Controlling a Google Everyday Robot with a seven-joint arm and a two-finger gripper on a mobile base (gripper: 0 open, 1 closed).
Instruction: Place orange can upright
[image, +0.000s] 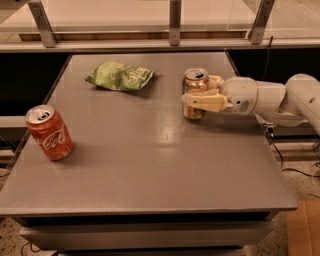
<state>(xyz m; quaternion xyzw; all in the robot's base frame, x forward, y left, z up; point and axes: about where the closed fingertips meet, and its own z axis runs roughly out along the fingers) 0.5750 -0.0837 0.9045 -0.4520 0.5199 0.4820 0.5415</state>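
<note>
The orange can (194, 85), pale copper with a silver top, is upright at the back right of the grey table (150, 165). My gripper (195, 95) reaches in from the right on a white arm, and its cream fingers (204, 103) sit around the can's middle, opening. The can's base is on or just above the tabletop; I cannot tell which.
A deeper red-orange can with white script (49, 132) stands upright near the left edge. A green chip bag (120, 75) lies at the back centre-left. A railing with metal posts (174, 20) runs behind the table. Cables hang off the right side.
</note>
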